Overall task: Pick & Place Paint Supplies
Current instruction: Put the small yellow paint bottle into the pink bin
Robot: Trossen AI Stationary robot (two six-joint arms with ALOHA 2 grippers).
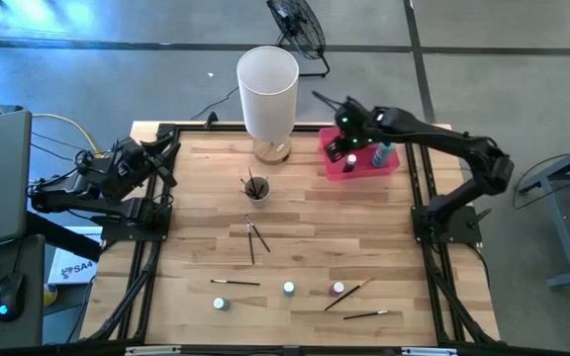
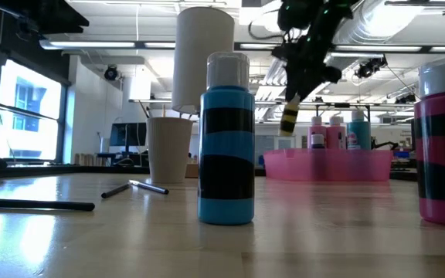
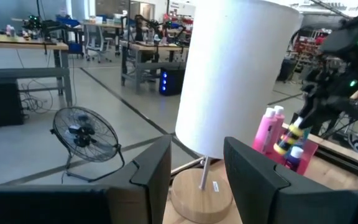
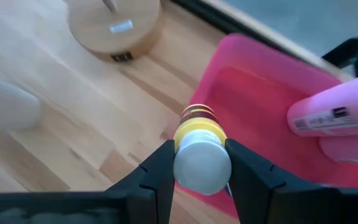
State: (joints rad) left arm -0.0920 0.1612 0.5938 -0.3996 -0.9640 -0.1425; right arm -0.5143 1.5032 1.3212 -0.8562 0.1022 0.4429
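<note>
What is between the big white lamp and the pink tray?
In the high view, only bare wooden table lies between the white lamp and the pink tray. The right pincer, holding a yellow bottle, hangs over the tray.

Tray (image 1: pixel 392 164) is sitting at the desk's (image 1: pixel 364 237) far right with bottles (image 1: pixel 381 153) standing in it, the lamp (image 1: pixel 268 94) standing just to its left, a cup (image 1: pixel 256 188) standing nearer in front of the lamp, and brushes (image 1: pixel 256 235) and small bottles (image 1: pixel 289 288) lying scattered along the near edge.
</note>
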